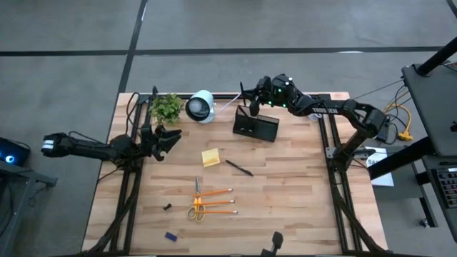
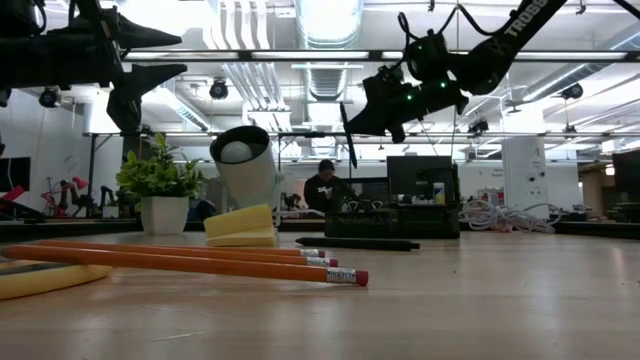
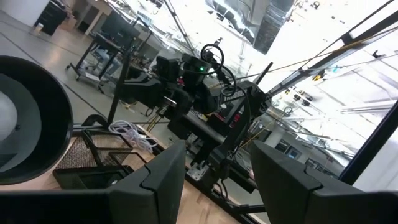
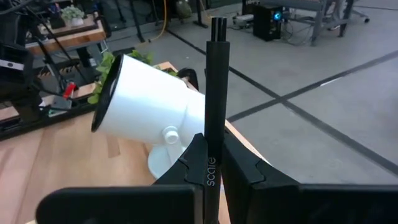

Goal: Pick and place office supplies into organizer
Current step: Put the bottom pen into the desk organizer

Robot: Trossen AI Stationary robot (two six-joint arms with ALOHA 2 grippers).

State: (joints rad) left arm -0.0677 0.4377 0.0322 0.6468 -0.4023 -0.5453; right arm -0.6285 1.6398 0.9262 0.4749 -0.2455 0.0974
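The right gripper (image 1: 248,95) hung in the air above the far edge of the table (image 1: 300,207), over the back section of the black organizer (image 1: 255,127). Its fingers (image 4: 249,168) were pressed together on a slim black pen (image 4: 216,93), which stood roughly upright between them and carried pale lettering on its barrel — in the low view the pen (image 2: 347,135) pointed down toward the organizer (image 2: 395,220) without touching it.

The left gripper (image 1: 168,138) waited above the table's left side, just in front of the green potted plant (image 1: 167,107). Its fingers (image 3: 155,180) stood apart with nothing between them.

The organizer sat near the table's far edge, to the right of the white round lamp-like device (image 1: 201,106). The remaining supplies lay on the wood, well apart from the organizer:
- a yellow sticky-note pad (image 1: 211,158) near the table's middle;
- a black marker (image 1: 239,168) lying aslant just to the pad's right;
- three orange pencils (image 1: 214,202) side by side toward the near edge — their erasers pointed right in the low view;
- yellow-handled scissors (image 1: 197,203) lying among the pencils, blades pointing away from the near edge;
- a tiny dark clip (image 1: 167,207) to the left of the scissors;
- a small blue piece (image 1: 171,235) close to the near edge.

A person (image 2: 322,190) sat in the room beyond the table, seen only in the low view.
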